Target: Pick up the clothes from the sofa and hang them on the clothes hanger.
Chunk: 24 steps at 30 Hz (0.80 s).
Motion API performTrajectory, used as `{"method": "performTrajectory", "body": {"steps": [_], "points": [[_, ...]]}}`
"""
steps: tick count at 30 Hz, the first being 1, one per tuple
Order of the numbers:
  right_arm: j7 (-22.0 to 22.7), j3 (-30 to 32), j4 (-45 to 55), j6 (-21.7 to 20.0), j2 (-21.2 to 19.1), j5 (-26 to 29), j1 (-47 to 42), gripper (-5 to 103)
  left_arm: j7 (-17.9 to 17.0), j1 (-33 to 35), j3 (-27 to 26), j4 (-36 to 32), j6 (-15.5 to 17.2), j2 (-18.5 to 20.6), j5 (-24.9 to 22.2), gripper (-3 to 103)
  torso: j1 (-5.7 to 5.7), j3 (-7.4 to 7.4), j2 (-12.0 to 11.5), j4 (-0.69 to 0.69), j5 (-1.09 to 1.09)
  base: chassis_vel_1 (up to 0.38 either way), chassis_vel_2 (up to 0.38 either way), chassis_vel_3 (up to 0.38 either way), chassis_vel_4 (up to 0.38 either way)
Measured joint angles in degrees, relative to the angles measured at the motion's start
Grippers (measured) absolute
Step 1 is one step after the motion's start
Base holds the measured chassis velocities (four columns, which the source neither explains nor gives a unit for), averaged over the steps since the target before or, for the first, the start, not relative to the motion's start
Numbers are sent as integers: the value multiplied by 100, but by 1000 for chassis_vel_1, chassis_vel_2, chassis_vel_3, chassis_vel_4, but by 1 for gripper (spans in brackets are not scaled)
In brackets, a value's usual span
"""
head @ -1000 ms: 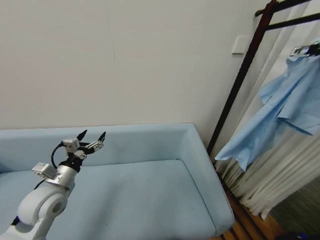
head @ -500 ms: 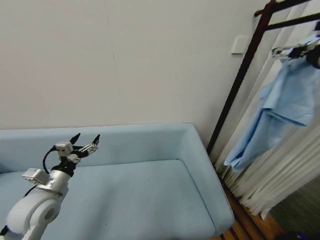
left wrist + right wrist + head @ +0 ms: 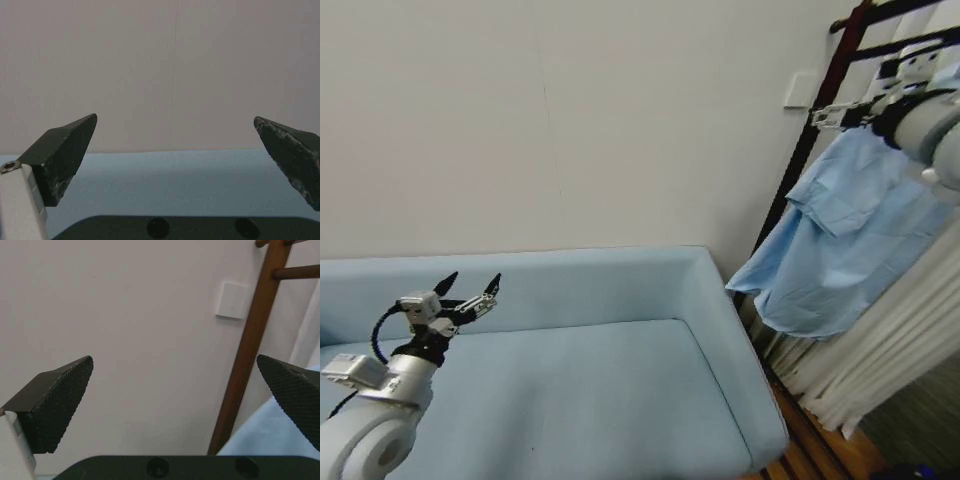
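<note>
left end effector [image 3: 472, 284] wide, over sofa [image 3: 620, 400] | right end effector [image 3: 827, 114] wide, beside shirt [image 3: 840, 240]

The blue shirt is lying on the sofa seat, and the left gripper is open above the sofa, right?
Not quite. The blue shirt hangs up beside the dark rack, next to the right gripper, not on the sofa seat; the head view shows it. The left gripper is indeed open above the sofa.
</note>
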Motion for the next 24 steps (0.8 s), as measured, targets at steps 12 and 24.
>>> {"method": "performTrajectory", "body": {"steps": [12, 24], "points": [[-1792, 353, 104, 1345, -44, -73, -1844, 100, -18, 500, 34, -140, -141, -403, 324, 100, 0, 0, 0, 0, 1, 0, 0, 0, 0], [-1933, 604, -673, 2079, 1395, -1072, -3078, 100, -118, 719, 311, -297, -224, -640, 668, 100, 0, 1, 0, 5, 0, 0, 0, 0, 0]]}}
